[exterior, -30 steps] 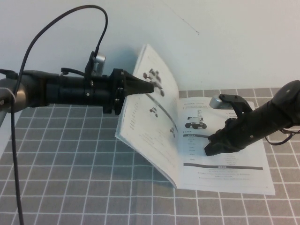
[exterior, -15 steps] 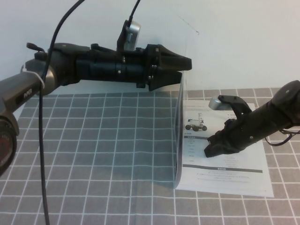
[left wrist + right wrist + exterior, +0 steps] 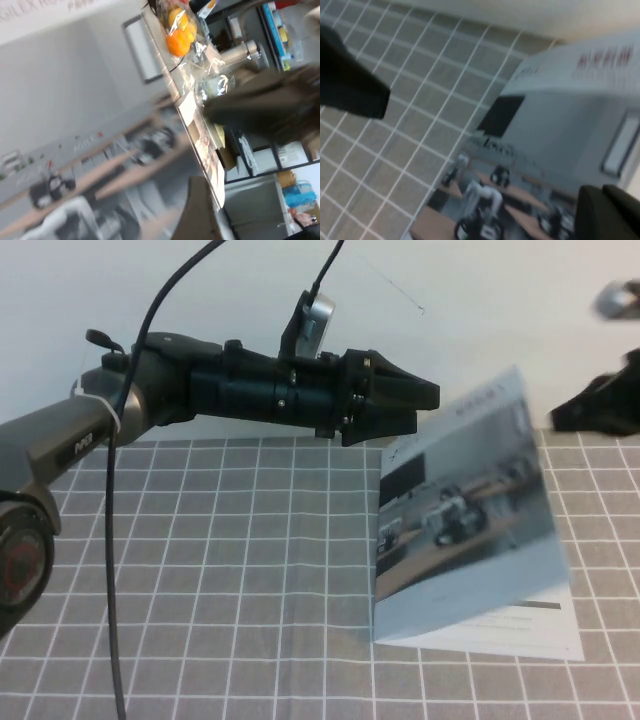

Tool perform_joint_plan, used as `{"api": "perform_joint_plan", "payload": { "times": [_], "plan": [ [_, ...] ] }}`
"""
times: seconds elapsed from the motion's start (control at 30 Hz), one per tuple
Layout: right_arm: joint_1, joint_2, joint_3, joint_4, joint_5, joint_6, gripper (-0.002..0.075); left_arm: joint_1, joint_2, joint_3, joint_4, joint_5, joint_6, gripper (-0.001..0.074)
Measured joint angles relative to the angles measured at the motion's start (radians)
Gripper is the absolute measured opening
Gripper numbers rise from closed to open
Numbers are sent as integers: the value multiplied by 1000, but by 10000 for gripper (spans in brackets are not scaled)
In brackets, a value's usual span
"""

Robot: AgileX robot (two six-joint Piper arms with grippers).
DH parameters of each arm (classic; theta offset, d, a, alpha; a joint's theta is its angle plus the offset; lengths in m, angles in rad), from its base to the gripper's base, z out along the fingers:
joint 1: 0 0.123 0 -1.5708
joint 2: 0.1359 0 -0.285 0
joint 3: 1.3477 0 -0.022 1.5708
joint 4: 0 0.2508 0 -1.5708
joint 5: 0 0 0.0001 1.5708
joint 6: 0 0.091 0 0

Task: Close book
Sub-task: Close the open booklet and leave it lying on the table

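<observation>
Jaws of the left gripper point(image 3: 420, 405) look open, gripping nothing; it hangs by the top edge of the book's cover, and whether it touches cannot be told. One book point(image 3: 470, 520) lies on the right of the checked cloth point(image 3: 200, 570) over the worktop, its spine toward the middle. Half a second ago the cover stood upright on edge; now it has tipped past upright and leans rightward over the bottom page, not yet flat. The right gripper point(image 3: 565, 415), then pressed on the right page, has lifted off and is blurred at the far right edge, well apart from the book; open or closed, I cannot tell. Two arms, one cloth.
</observation>
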Motion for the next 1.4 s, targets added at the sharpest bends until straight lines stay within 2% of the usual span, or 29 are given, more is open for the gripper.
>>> {"api": "perform_joint_plan", "payload": {
  "times": [0.07, 0.17, 0.23, 0.33, 0.4, 0.67, 0.93, 1.1, 1.23, 1.33, 1.4],
  "plan": [
    [-46, -60, 0, -2, 7, 2, -3, -5, 0, 0, 20, 2, 0, 450],
    [-86, -132, 0, -5, 44, 2, -3, -28, 5, 0, 60, 2, 0, 345],
    [-93, -155, 0, -9, 85, 2, -3, -58, 15, 0, 96, 2, 0, 215],
    [-93, -161, 2, -15, 149, 2, -3, -117, 32, 0, 170, -40, 0, 69],
    [-93, -161, 9, -27, 175, 2, -3, -153, 46, 0, 222, -90, 0, 31],
    [-93, -161, 50, -62, 199, 2, -3, -238, 75, 0, 506, -315, -103, 1],
    [-93, -182, 50, -76, 254, -2, -3, -239, 130, 0, 675, -313, -229, 0],
    [-93, -290, 50, -163, 298, 1, -3, -212, 82, 0, 846, -302, -340, -1],
    [-93, -412, 50, -219, 317, 13, -3, -192, -58, 0, 1137, -292, -501, -1],
    [-93, -505, 59, -254, 325, 21, -3, -192, -180, 0, 1392, -239, -633, -1],
    [-93, -570, 78, -274, 323, 31, -3, -194, -266, 0, 1499, -191, -698, -1]
  ]
}}
